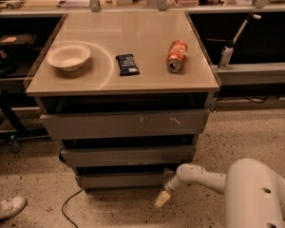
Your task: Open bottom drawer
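The bottom drawer (121,179) is the lowest, narrowest grey front of the cabinet, just above the floor, with a dark gap above it. My gripper (162,198) hangs at the end of the white arm, low near the floor, just below the bottom drawer's right part. Whether it touches the drawer does not show. The middle front (128,156) and the wide scratched top front (126,124) sit above.
On the cabinet top lie a white bowl (68,56), a dark snack bar (127,64) and an orange can (176,55) on its side. A black cable (69,203) runs on the speckled floor at the left. A shoe (4,209) is at the bottom left.
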`<control>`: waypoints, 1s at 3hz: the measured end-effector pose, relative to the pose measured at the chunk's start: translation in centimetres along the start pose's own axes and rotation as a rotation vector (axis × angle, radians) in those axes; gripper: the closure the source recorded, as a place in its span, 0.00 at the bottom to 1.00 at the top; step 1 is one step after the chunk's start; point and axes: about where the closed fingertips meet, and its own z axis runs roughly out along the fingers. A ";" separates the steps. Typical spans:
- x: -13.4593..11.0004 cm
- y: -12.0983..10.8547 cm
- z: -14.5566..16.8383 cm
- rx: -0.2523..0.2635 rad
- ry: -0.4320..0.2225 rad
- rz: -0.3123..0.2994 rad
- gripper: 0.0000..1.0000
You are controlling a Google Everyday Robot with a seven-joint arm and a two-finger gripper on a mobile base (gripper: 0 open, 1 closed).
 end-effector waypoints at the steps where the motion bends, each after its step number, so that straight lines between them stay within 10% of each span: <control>1: 0.0 0.2 0.0 -0.006 0.001 0.000 0.00; 3: -0.9 3.2 -2.1 -0.140 0.072 0.054 0.00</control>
